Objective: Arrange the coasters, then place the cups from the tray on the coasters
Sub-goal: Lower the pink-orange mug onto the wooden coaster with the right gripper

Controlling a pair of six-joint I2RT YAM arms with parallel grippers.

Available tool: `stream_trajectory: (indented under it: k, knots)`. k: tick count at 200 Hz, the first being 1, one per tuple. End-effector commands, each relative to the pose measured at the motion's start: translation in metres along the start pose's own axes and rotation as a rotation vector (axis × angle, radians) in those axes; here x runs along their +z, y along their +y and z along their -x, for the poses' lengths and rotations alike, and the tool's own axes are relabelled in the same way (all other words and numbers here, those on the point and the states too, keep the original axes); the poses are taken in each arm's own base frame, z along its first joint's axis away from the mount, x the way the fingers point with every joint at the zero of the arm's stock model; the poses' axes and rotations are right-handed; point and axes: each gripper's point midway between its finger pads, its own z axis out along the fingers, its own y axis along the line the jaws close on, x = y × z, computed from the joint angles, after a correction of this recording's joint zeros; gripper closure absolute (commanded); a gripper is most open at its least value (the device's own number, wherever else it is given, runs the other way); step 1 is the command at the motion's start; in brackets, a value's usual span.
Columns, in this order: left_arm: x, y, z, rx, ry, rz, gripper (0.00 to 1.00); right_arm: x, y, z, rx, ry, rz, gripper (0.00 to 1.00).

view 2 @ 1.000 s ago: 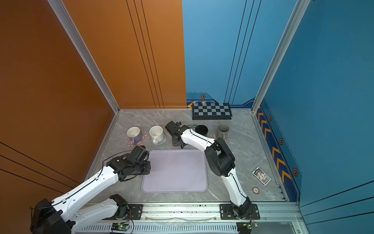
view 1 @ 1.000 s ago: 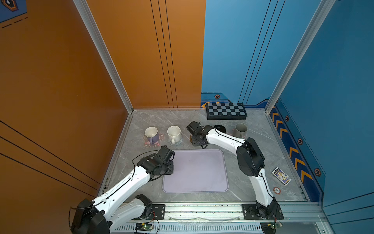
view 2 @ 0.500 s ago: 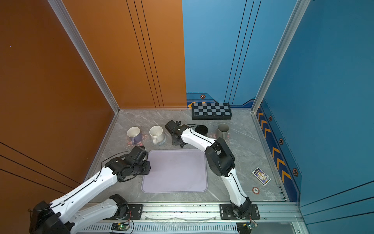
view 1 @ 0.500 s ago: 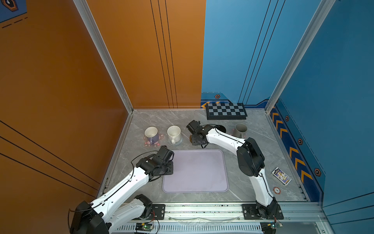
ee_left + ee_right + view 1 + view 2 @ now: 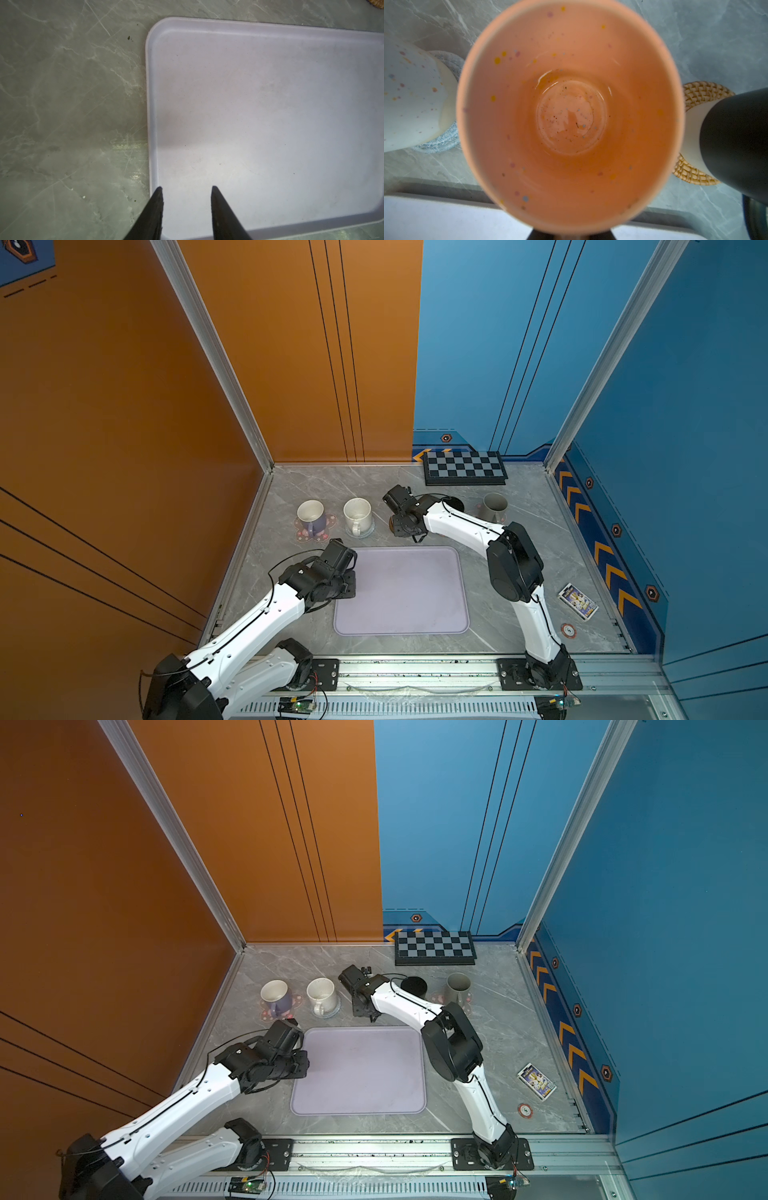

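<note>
Across the bench (image 5: 291, 489), the tray (image 5: 401, 593) sits bare since four cups (image 5: 311, 514) already stand on coasters (image 5: 324, 536) at the back. Right gripper (image 5: 404, 526) is clenched on the orange cup (image 5: 571, 116), upright between white cup (image 5: 357, 514) and black cup (image 5: 414, 986), I'd guess aiming for the spare one. Left gripper (image 5: 186, 187) hangs released over the tray edge, idle.

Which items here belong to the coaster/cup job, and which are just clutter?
Job: tray, lavender mug, white speckled mug, orange mug, black mug, grey mug, pink flower coaster, grey spiral coaster, rattan coaster.
Clutter: chequered board, card box, red-and-white chip.
</note>
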Motion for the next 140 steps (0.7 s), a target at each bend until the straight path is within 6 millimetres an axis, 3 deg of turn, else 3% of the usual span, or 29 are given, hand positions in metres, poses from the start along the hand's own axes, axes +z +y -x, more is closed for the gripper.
stream_trajectory:
  k: [1, 56, 64, 140]
  knots:
    - [0.000, 0.003, -0.007, -0.009, 0.025, 0.000, 0.60, -0.018, 0.003, 0.002, 0.015, -0.007, 0.026, 0.85]
    - [-0.002, 0.002, -0.007, -0.009, 0.022, -0.009, 0.60, -0.029, 0.003, 0.003, 0.032, -0.021, 0.035, 0.88]
    - [-0.003, 0.002, -0.006, -0.009, 0.021, -0.009, 0.60, -0.023, -0.001, -0.007, 0.022, 0.001, 0.018, 0.88]
    - [-0.006, 0.004, -0.009, -0.018, 0.014, -0.013, 0.60, -0.023, 0.001, -0.011, 0.014, -0.001, 0.006, 0.85]
